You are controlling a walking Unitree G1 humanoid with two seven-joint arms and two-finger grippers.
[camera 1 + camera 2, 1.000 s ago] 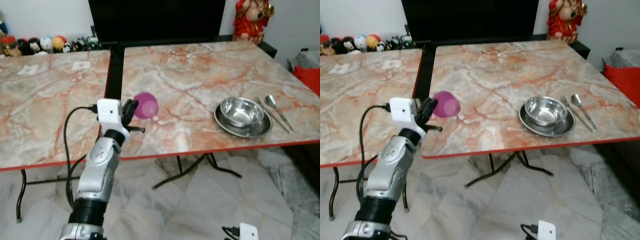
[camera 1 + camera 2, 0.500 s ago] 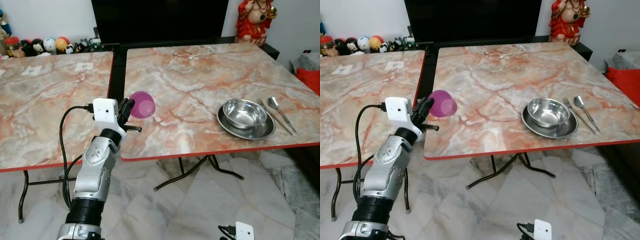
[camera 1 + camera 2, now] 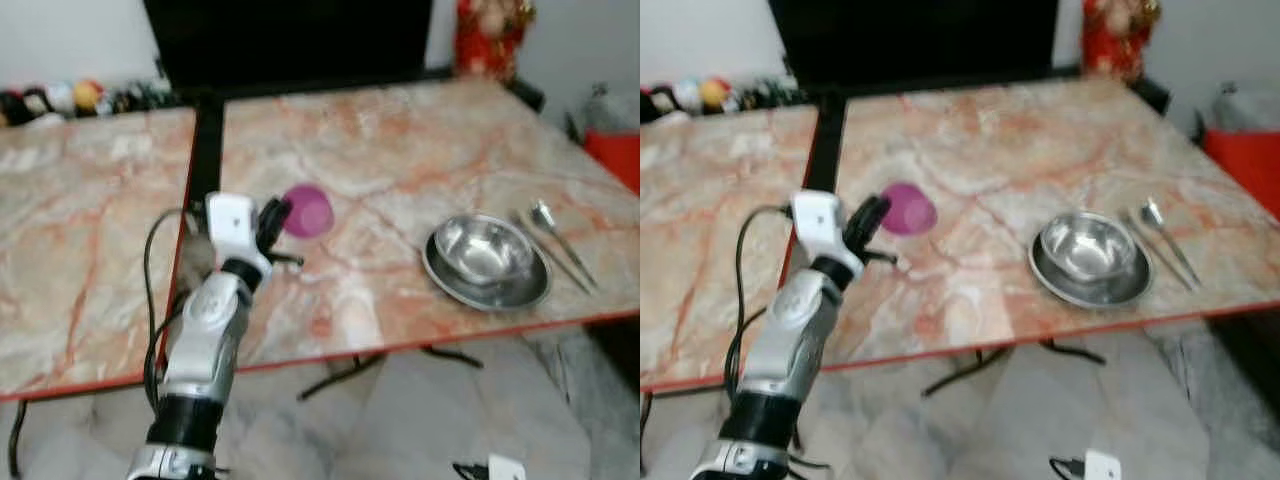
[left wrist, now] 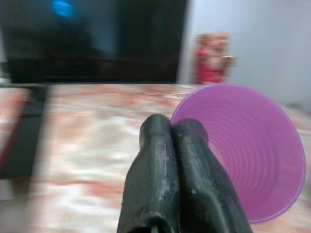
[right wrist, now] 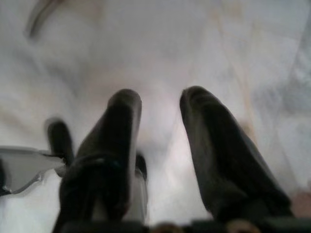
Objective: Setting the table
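My left gripper (image 3: 281,214) is shut on the rim of a purple plastic cup (image 3: 307,211), held tilted on its side above the near left part of the right marble table (image 3: 400,160). In the left wrist view the two black fingers (image 4: 167,160) are pressed together on the cup (image 4: 248,150), its open mouth facing the camera. A steel bowl (image 3: 487,247) sits on a steel plate (image 3: 490,285) near the table's front right, with a fork (image 3: 552,246) and a spoon (image 3: 544,216) beside it. My right gripper (image 5: 160,141) hangs open over the pale floor.
A second marble table (image 3: 80,220) stands to the left, a dark gap between the two. A black TV cabinet (image 3: 290,40) and a red figurine (image 3: 490,35) are at the back, small toys (image 3: 60,100) at the back left. A red cushion (image 3: 615,150) is at the right.
The camera has shifted and blurred, and the tables look closer. My left gripper with the cup has moved a little further over the right table.
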